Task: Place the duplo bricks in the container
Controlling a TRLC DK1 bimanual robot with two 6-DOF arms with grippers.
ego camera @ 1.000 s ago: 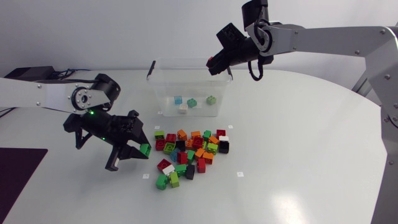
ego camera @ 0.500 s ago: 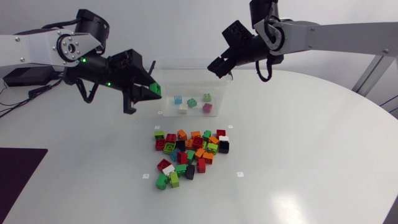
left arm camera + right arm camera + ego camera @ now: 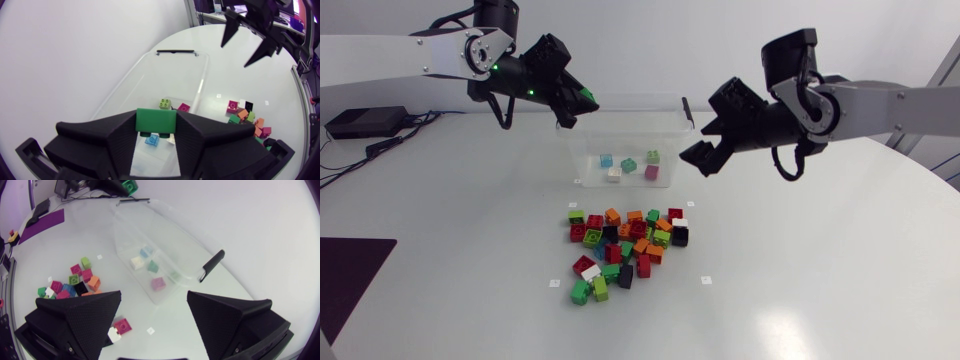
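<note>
Your left claw (image 3: 579,102) is clamped on a green brick (image 3: 156,120) just over the left rim of the tub (image 3: 595,135), so releasing here could bounce it off the edge onto the table (image 3: 820,260); your right claw (image 3: 702,146) hangs spread and empty beside the tub.

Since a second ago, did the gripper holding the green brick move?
Yes. The left gripper carried the green duplo brick from beside the brick pile, away across the table, to the clear container's left rim.
</note>
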